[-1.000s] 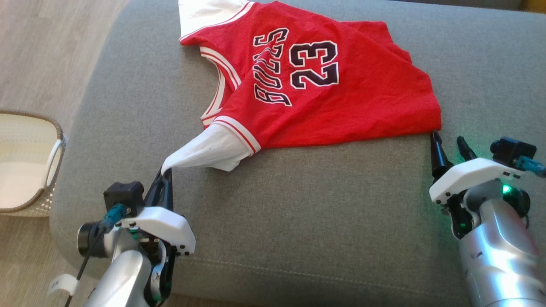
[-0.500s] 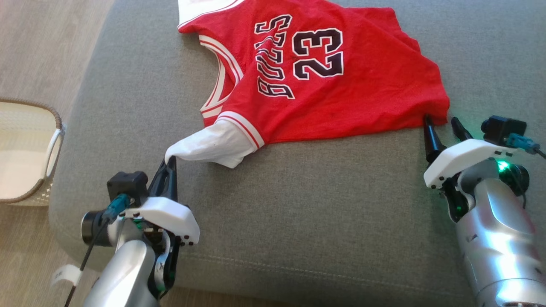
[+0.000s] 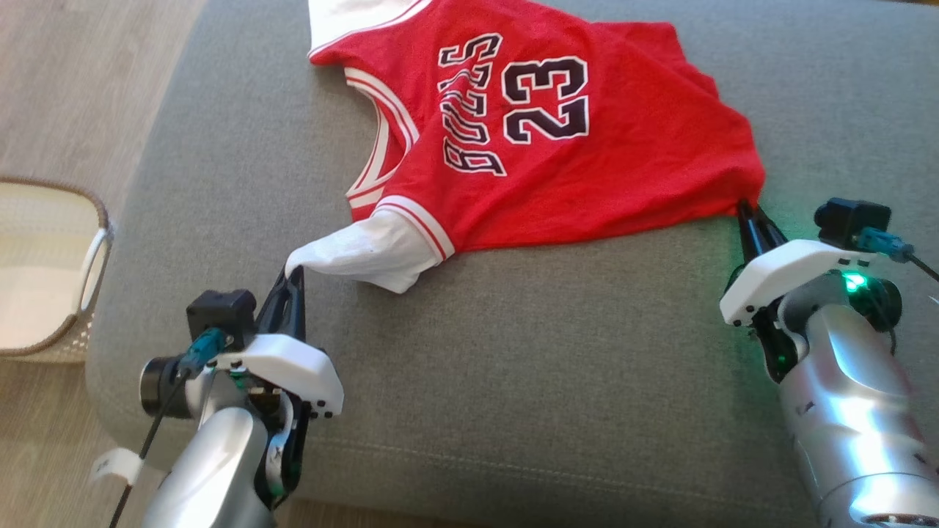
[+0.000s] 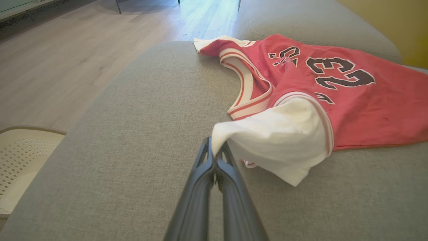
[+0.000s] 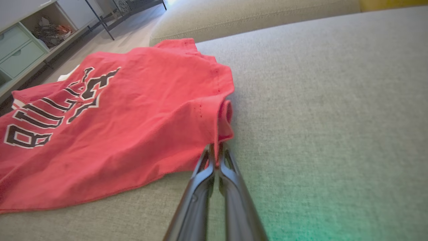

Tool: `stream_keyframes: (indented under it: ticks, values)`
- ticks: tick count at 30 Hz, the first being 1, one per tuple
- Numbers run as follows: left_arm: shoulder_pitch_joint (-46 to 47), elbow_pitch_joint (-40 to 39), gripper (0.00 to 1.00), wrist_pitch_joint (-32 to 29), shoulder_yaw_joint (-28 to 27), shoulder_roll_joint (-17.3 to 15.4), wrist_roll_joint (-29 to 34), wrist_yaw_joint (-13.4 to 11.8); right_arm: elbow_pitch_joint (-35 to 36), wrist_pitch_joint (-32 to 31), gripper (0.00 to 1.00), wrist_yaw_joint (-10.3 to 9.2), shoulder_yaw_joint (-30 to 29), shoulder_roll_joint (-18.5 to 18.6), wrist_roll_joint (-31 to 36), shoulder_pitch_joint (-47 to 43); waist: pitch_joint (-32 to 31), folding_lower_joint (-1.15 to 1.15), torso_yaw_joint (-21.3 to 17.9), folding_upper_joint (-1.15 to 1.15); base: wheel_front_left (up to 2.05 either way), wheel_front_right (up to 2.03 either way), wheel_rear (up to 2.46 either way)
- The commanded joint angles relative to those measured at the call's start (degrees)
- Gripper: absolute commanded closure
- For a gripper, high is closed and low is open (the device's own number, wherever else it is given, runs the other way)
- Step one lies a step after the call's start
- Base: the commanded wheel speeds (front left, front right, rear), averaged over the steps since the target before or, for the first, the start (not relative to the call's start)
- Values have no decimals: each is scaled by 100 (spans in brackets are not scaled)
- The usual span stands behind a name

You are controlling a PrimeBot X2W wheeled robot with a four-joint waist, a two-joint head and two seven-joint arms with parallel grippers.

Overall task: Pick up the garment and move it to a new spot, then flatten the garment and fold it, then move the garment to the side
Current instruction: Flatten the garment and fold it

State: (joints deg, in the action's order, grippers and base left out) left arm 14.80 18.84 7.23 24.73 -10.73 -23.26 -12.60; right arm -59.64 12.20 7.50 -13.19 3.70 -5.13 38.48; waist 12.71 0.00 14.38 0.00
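Two grippers held the jersey [image 3: 557, 169] at its near edge: the left gripper [image 3: 293, 273] was pinched shut on the tip of the white sleeve [image 3: 367, 253], and the right gripper [image 3: 747, 209] was clamped on a red hem corner. Beyond them the jersey lay spread on the grey woven cushion [image 3: 513, 381], thin red cloth, lightly rumpled, with a white-trimmed neckline and a black "23". A pale perforated basket [image 3: 37, 242] stood left of the cushion.
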Motion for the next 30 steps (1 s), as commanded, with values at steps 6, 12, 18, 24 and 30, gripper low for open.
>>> stream_keyframes:
  ticks: [6,12,18,24,30]
  values:
    - [226,-377,100,161,-367,-219,-141,-8,489,179,100,-1,586,18,-237,-4,-312,0,-178,0,0,0,0]
    - [308,-991,100,168,-605,-433,-308,52,1257,89,100,-1,1108,125,-806,-250,-683,0,-370,0,0,0,0]
    - [623,-1940,100,-272,-820,-799,-413,88,2607,-406,100,-1,1424,342,-1632,-502,-1069,0,-556,0,0,0,0]
    - [956,-2661,100,-717,-1055,-907,-748,94,4121,-893,100,-1,1152,323,-2116,-668,-1373,0,-711,0,0,0,0]
    - [1367,-3207,100,-926,-1305,-820,-1088,21,5624,-1357,100,-1,619,37,-2408,-727,-1548,0,-804,0,0,0,0]
